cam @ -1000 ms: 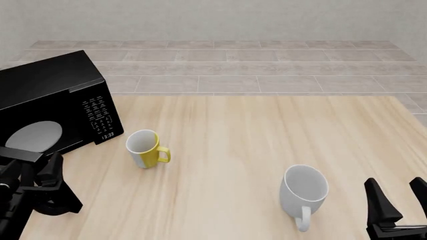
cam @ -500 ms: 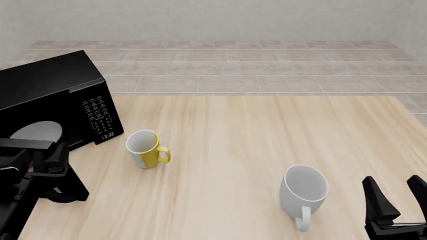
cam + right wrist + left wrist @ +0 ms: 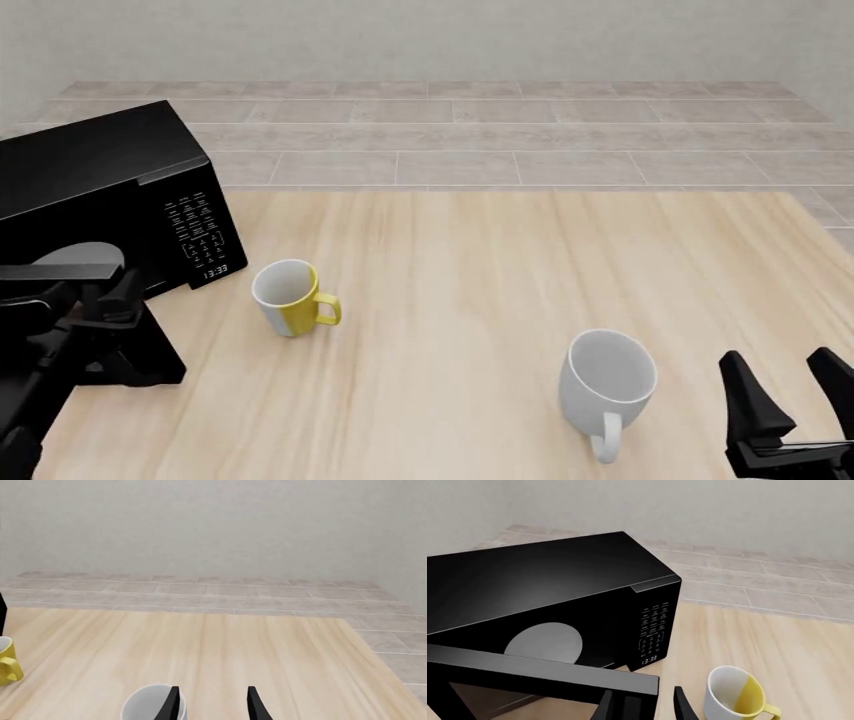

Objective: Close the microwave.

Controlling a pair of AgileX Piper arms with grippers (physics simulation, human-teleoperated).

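Left pincer (image 3: 114, 330) beside microwave (image 3: 120, 190) door, ajar

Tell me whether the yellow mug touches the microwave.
Apart. The front view shows bare table between the yellow mug and the microwave.

A yellow-and-white mug (image 3: 286, 297) and a white mug (image 3: 609, 385) stand well apart on the table (image 3: 507, 260).

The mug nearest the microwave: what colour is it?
Yellow and white mug, white inside; clearest in the left wrist view.
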